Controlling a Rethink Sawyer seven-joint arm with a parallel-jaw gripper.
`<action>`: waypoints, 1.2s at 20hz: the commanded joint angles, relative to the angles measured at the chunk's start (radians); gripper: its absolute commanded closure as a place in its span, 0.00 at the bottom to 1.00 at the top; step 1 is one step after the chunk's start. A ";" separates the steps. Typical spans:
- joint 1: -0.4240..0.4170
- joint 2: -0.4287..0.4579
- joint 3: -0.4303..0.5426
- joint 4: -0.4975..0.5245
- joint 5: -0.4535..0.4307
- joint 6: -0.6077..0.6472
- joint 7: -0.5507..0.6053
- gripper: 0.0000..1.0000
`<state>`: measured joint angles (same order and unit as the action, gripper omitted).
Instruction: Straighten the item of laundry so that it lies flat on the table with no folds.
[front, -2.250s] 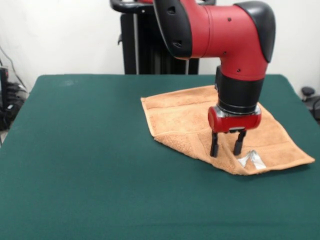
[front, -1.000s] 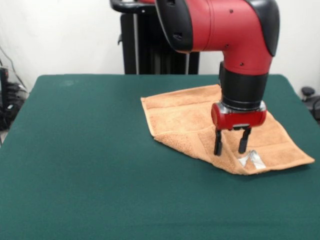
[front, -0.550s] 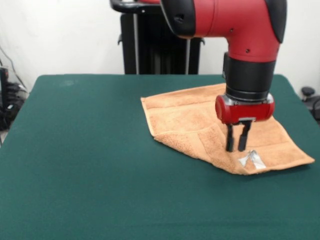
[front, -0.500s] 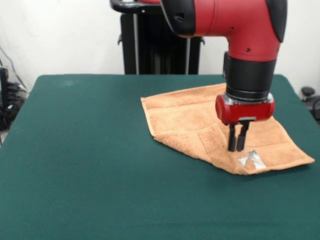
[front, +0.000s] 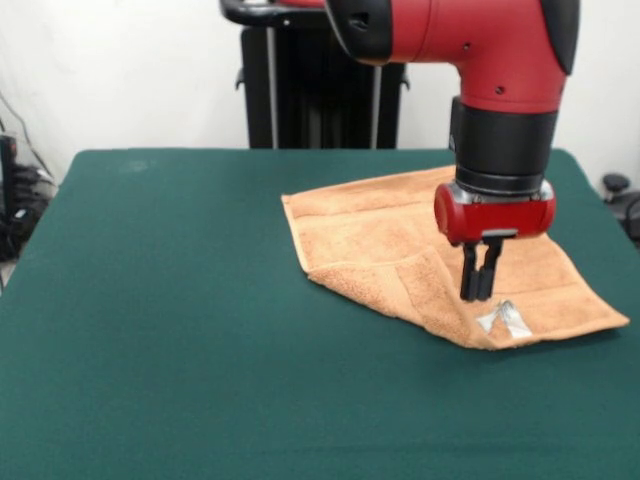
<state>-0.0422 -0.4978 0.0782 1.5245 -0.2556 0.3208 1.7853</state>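
Arm: the red and black arm (front: 480, 60) comes down from the top of the front view over the right part of the desk, its black wrist and red end ring pointing straight down.

Jaws: the gripper (front: 479, 296) has its 2 dark jaws drawn together, side by side with almost no gap showing between them. Their tips are raised clear above the towel's surface, and a small ridge of cloth rises below them on the picture's left side. No cloth is pinched between them.

Towel: the light-orange towel (front: 380, 245) lies on the right half of the desk, turned so that 1 corner points toward the picture's right edge and another toward the near side. Its near-left edge is doubled over into a thicker fold, and a woven band runs along the far edge. The rest lies fairly flat, with a soft crease running toward the jaws.

Label: a small white label (front: 505, 319) sits on the towel near its near corner, below and to the right of the jaw tips in the picture.

Desk: the dark green desk (front: 170, 330) fills most of the view, and the towel covers only a small part of it, close to the right edge.

Background: the black pedestal (front: 300, 90) stands behind the desk's far side against a white wall.
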 joint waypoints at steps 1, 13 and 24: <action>0.010 0.051 0.094 0.035 0.031 0.071 0.085 1.00; -0.003 0.051 0.104 0.043 0.025 0.057 0.075 1.00; -0.009 0.042 0.098 0.057 0.022 0.077 0.069 1.00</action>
<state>-0.0488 -0.4979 0.0798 1.5254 -0.2556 0.3210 1.7853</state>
